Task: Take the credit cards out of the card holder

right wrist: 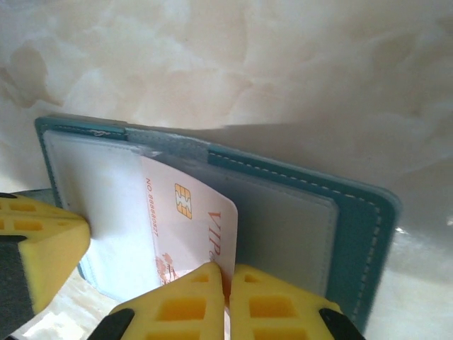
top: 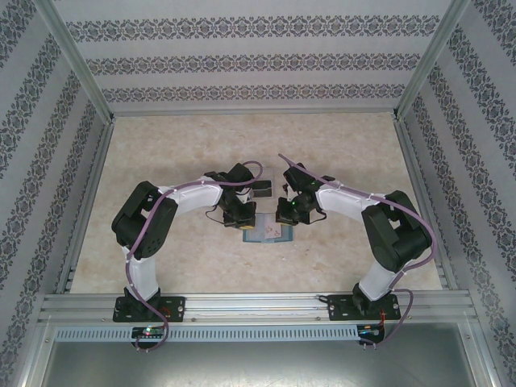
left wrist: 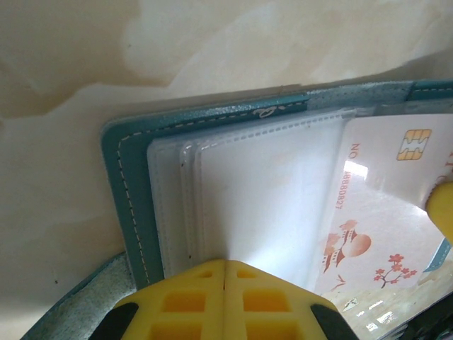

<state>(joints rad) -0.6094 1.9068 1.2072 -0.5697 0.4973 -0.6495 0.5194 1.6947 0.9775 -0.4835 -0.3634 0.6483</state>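
The teal card holder [top: 267, 233] lies open on the table between both arms. In the left wrist view its teal border [left wrist: 117, 185] frames frosted plastic sleeves [left wrist: 262, 191]. My left gripper [left wrist: 225, 263] is shut, its tips pressed against the sleeves on the holder's left half. A white credit card [right wrist: 185, 216] with a gold chip and red print sticks partway out of a sleeve, across the holder's fold. My right gripper [right wrist: 228, 273] is shut on that card's near edge. The same credit card [left wrist: 386, 205] appears in the left wrist view, with a right fingertip [left wrist: 442, 207] beside it.
The marble-patterned tabletop [top: 185, 145] spreads around the holder. Patterned walls and metal rails [top: 89, 201] close in the sides and back. The holder's grey right half [right wrist: 297, 234] lies flat beside the card.
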